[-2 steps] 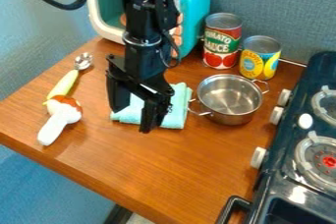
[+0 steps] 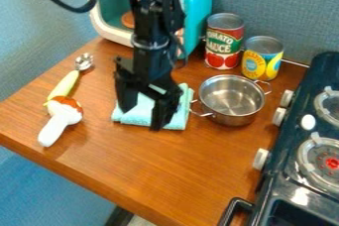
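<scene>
Parted end effector (image 2: 141, 119) poised over a folded turquoise cloth (image 2: 138, 116).
The end effector points down with its fingers apart, gripping nothing, one to each side of part of the cloth; whether they touch it cannot be told. Folded flat, the cloth probably offers a compact, layered bundle on the worktop (image 2: 159, 165), left of the two-handled metal pot (image 2: 233, 113), whose broad base keeps it upright. Two cans (image 2: 224, 46) (image 2: 261, 61) stand on their flat ends behind the pot, while the green-handled utensil (image 2: 63, 85) lies on its side, likely because its slim shape would not stand.
</scene>
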{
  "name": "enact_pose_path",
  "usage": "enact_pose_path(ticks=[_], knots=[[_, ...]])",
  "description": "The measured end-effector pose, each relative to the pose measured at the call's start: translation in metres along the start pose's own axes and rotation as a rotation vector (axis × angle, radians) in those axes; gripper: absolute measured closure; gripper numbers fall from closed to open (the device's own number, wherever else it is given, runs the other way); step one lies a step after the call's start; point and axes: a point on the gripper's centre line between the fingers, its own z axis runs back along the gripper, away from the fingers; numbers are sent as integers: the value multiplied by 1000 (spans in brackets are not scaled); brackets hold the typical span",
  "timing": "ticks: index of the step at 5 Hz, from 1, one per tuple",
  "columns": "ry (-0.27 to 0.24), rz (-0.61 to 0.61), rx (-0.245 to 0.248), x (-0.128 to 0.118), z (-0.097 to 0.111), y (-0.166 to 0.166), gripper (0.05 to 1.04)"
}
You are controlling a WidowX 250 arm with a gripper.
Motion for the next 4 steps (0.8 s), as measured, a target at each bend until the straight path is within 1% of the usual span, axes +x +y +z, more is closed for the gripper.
enact_pose_path(ticks=[1, 2, 3, 4], knots=[[-2, 112, 2, 20, -2, 26, 83], [-9, 172, 3, 32, -6, 35, 83], [-34, 279, 28, 45, -21, 45, 83], [-58, 341, 41, 55, -34, 48, 83]])
